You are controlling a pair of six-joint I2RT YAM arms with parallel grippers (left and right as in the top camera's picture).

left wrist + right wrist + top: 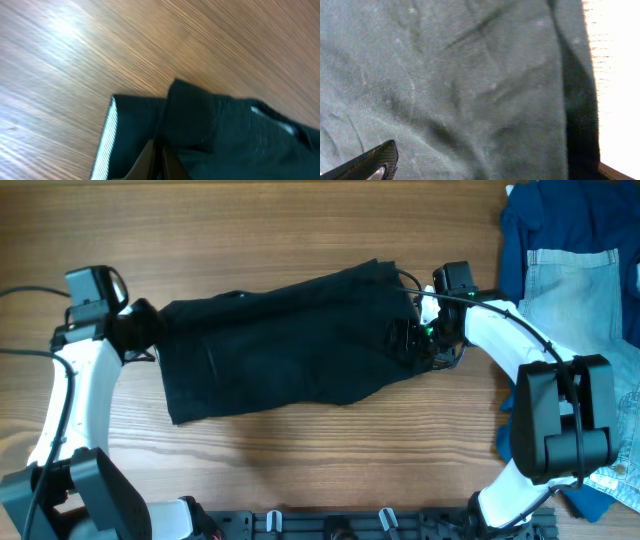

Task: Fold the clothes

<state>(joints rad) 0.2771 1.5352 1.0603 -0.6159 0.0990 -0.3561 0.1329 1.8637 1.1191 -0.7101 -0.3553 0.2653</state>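
Observation:
A black garment [290, 340] lies spread flat across the middle of the table. My left gripper [148, 330] is at its left end. In the left wrist view the fingers [161, 161] are pressed together on a fold of the black cloth [225, 130], next to a white striped hem [106, 140]. My right gripper [425, 340] is over the garment's right end. In the right wrist view the fingers [495, 172] are wide apart at the frame's bottom corners, with dark cloth [470, 85] filling the space between them.
A pile of blue denim clothes [575, 260] covers the right side of the table and runs down to its front right corner [610, 470]. Bare wood [250, 230] lies behind and in front of the black garment.

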